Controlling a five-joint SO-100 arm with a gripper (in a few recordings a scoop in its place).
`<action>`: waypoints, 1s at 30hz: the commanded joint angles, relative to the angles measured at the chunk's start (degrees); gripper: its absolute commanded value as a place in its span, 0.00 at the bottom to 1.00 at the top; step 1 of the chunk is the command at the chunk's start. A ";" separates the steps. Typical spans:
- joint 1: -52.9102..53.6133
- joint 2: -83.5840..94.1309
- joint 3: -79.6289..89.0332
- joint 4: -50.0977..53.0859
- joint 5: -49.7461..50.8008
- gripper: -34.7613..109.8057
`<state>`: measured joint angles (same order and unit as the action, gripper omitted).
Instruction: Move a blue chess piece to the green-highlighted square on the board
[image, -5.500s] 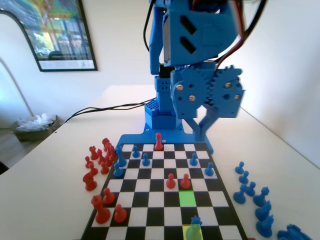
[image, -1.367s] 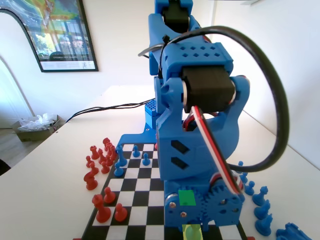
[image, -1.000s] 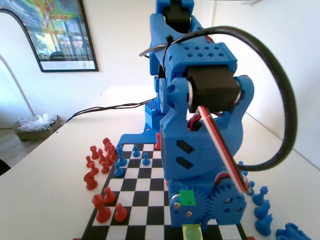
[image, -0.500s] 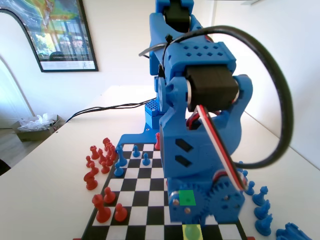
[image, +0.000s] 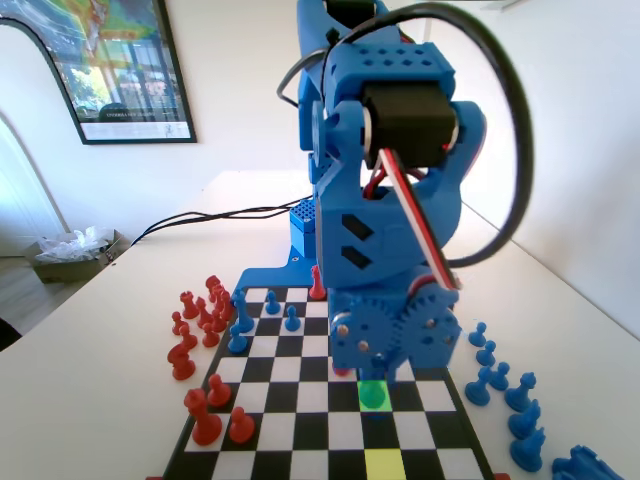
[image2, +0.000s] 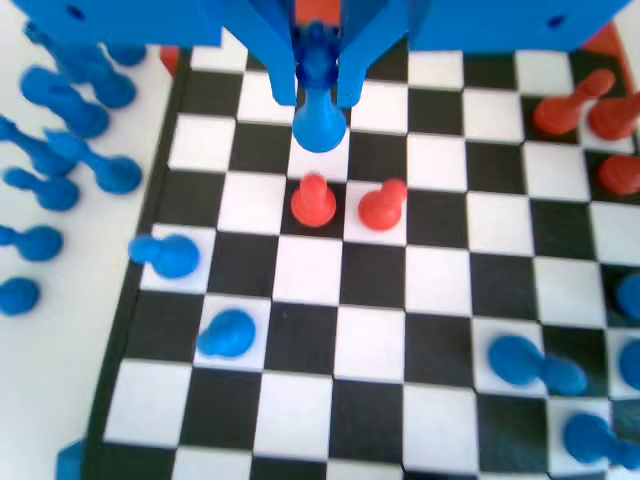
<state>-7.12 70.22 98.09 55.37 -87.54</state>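
My gripper is shut on the blue chess piece, its jaws clamped on the stem just under the jagged crown. In the fixed view the gripper hangs low over the green-highlighted square, and the piece's round base shows there, tinted green. I cannot tell whether the base touches the board. The arm's body hides the rest of the piece in the fixed view.
Two red pawns stand close to the held piece. A yellow-green square lies bare near the front edge. Blue pieces crowd the table on the right, red ones on the left. Red pawns stand on the board's left.
The gripper rose from the yellow-green square with the blue piece in it and carried it two squares back onto the green one. The yellow-green square is now bare.
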 joint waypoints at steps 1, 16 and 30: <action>-0.35 6.06 0.97 -1.41 -0.97 0.25; -0.88 6.06 4.83 -5.62 -0.88 0.25; -1.14 5.89 5.27 -6.94 -0.62 0.25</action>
<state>-7.82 70.58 103.27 48.69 -87.54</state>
